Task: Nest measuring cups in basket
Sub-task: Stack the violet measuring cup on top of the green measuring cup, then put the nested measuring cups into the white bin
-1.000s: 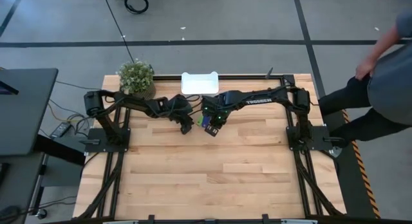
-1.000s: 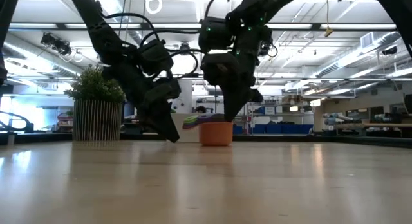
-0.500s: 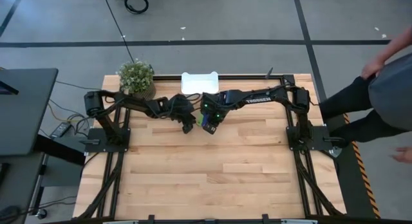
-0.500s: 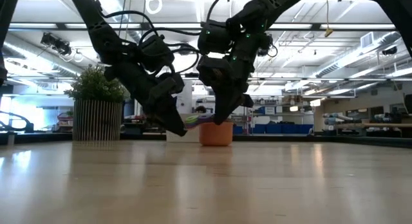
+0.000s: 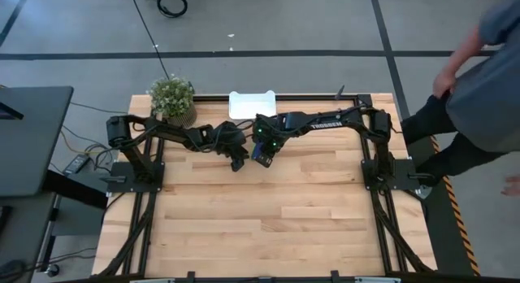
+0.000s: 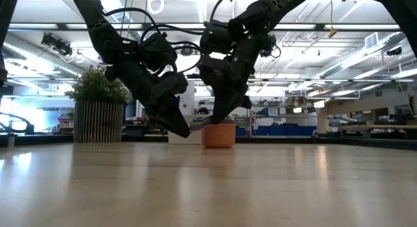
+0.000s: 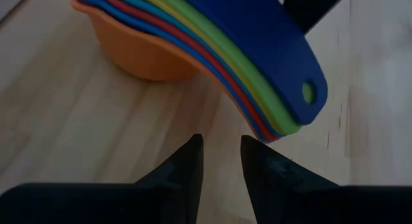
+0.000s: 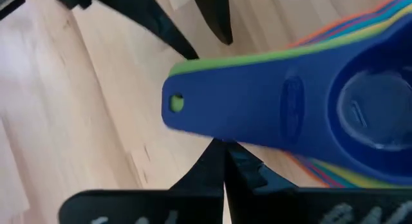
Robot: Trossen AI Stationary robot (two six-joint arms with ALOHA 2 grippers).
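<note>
Measuring cups (image 7: 212, 53) are sitting nested in one stack on the wooden table (image 5: 268, 226), toward its far side and near the middle, with the orange cup (image 6: 218, 134) at the bottom resting on the wood and a dark blue cup (image 8: 309, 111) on top; green, yellow, red and lighter blue edges are showing between them, and the fanned handles are pointing left. Just beyond the stack, the white basket (image 5: 253, 103) is standing at the far edge, apart from the cups. Left gripper (image 7: 219, 161) is hovering just left of the handle tips, its fingers slightly parted and holding nothing. Right gripper (image 8: 224, 167) is leaning over the stack from the right, fingers pressed together below the handles, gripping nothing. A potted plant (image 5: 171, 98) is standing at the far left corner.
</note>
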